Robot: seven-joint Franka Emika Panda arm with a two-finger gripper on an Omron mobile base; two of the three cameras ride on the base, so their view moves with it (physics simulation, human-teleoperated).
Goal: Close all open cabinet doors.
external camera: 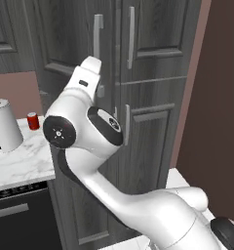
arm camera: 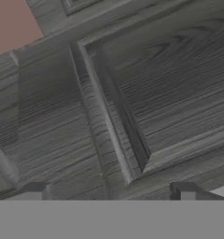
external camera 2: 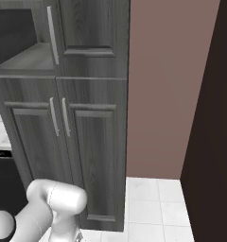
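Four tall dark cabinet doors sit in one big pantry cabinet by the wall. The two lower doors [external camera 2: 63, 156] look flat and shut, with their silver bar handles side by side. The upper right door [external camera 2: 89, 33] looks shut too. The upper left door [external camera: 65, 44] is swung out. In the right base view you can see the open shelf [external camera 2: 21, 56] inside, behind where that door should be. So I think most of the job is done, and this one door is left to push shut.

The hand [arm camera: 109, 193] is right up close to a door panel [arm camera: 170, 93]. Its two dark finger tips [arm camera: 34, 190] stand apart, with nothing between them, so the hand looks open and empty. I cannot tell if the tips touch the wood. In the left base view the white arm [external camera: 85, 132] reaches up to the open door, near its handle [external camera: 97, 36].

To the left is a white marble table [external camera: 21, 161]. On it stand a paper towel roll [external camera: 4, 124] and a small red can [external camera: 33, 120]. Under the table is a black dishwasher front [external camera: 21, 215]. The wall [external camera 2: 167, 85] to the right of the cabinet is a dusty pink-brown. The floor [external camera 2: 153, 208] has pale square tiles. A very dark panel [external camera 2: 214, 142] stands at the far right.
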